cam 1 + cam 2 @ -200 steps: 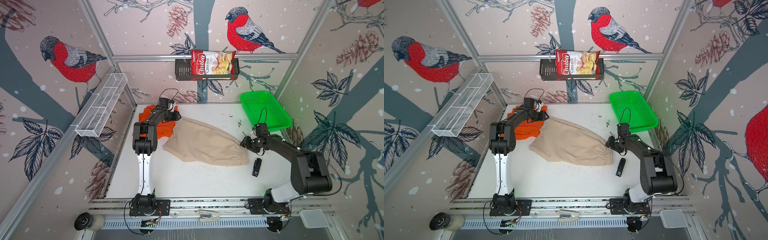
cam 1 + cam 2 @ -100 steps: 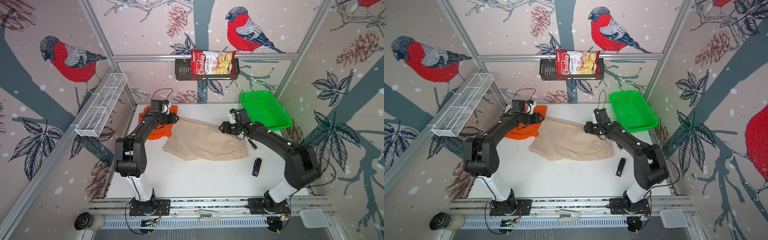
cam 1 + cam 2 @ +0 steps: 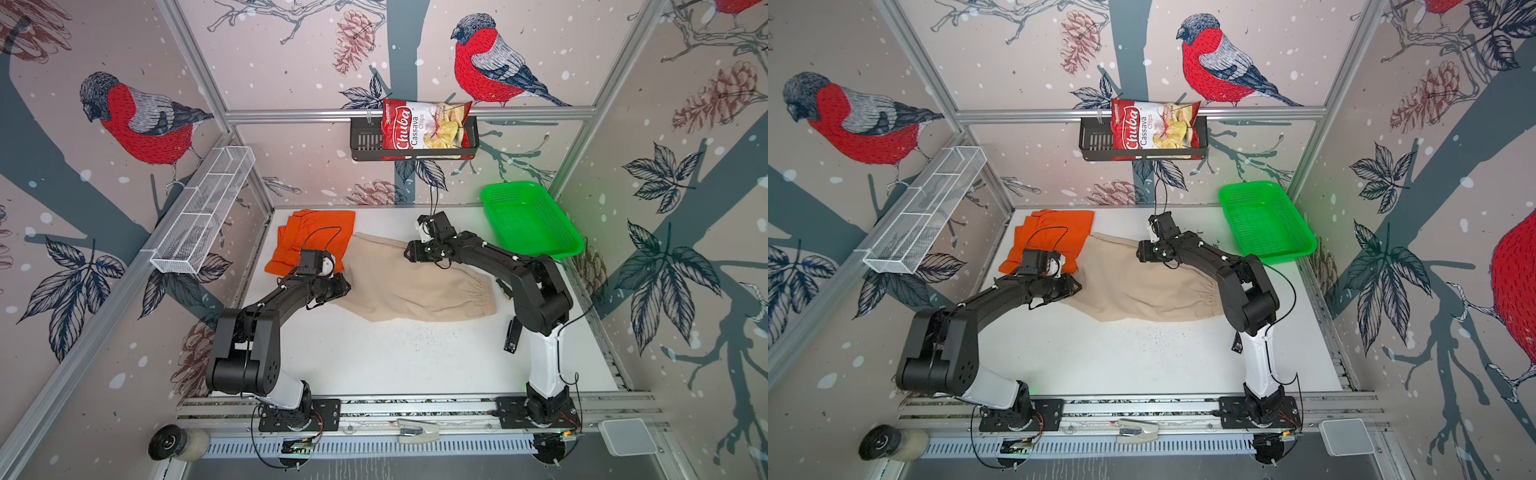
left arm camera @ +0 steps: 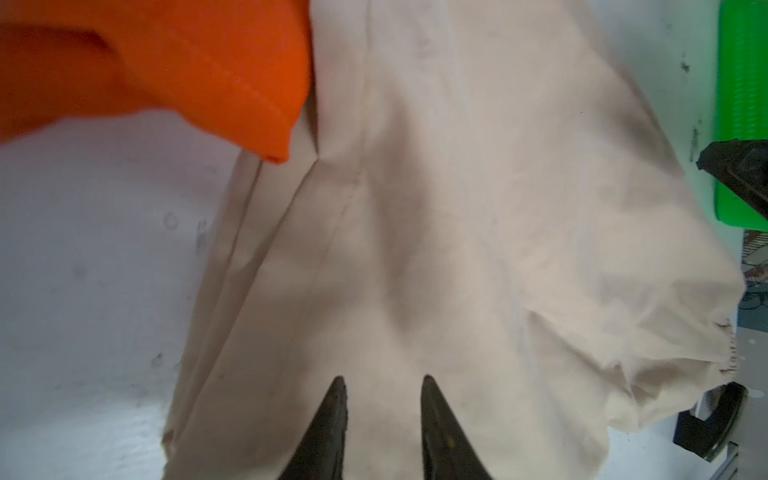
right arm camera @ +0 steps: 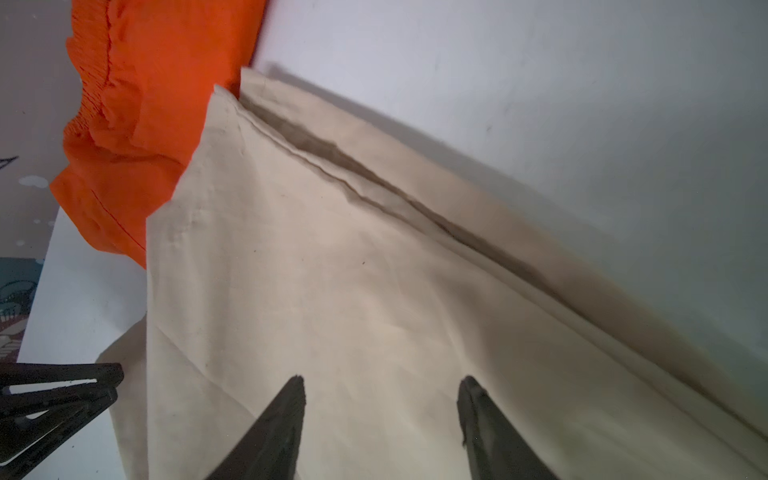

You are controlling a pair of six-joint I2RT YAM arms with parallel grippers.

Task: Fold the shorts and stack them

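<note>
The beige shorts [image 3: 415,286] [image 3: 1142,286] lie flat across the middle of the white table, gathered waist to the right. The orange shorts [image 3: 316,241] [image 3: 1054,237] lie at the back left, one corner lapping over the beige pair. My left gripper [image 3: 345,286] [image 3: 1077,286] [image 4: 382,378] sits low over the beige pair's left end, jaws a narrow gap apart with nothing visibly pinched. My right gripper [image 3: 409,251] [image 3: 1140,255] [image 5: 382,378] hovers open over the beige cloth near its back edge, jaws wide apart.
A green mesh basket [image 3: 532,224] stands at the back right. A small black object [image 3: 512,334] lies on the table beside the right arm's base. On the walls hang a white wire rack [image 3: 203,212] at left and a chips bag [image 3: 424,129] at the back.
My left gripper came forward from the orange shorts to the beige pair's left end, its jaws narrowing. My right gripper left the waistband and moved back and left over the beige cloth.
</note>
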